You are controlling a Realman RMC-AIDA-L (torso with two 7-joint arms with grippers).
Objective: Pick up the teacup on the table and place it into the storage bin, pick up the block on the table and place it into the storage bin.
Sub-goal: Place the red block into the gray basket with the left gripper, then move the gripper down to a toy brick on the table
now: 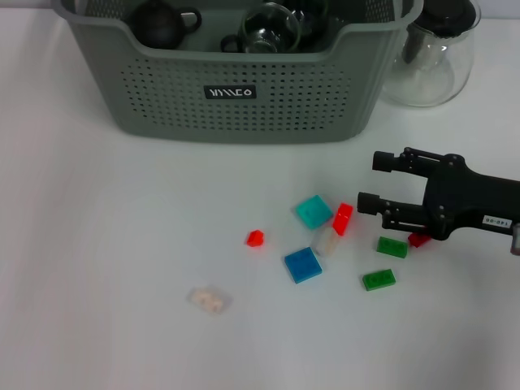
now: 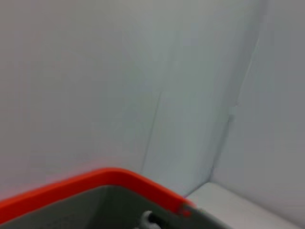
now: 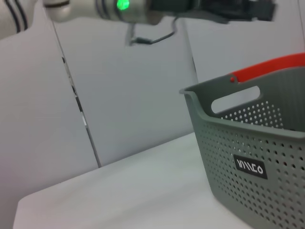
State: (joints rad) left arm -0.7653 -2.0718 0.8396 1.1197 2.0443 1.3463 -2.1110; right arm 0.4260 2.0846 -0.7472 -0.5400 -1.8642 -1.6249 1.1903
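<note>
My storage bin (image 1: 244,110) is that grey-green perforated basket with cut-out handles and a little black label, sitting upright at the back of the table; a dark teacup (image 1: 160,22) already sits inside; blocks lie scattered in front, like the blue block (image 1: 303,265) lying flat.

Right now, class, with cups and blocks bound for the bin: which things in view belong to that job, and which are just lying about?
Part of the job:
storage bin
teacups inside it
scattered blocks, such as the blue block
right gripper, open beside the blocks

Just lying about:
glass pot, beside the bin
table
</note>
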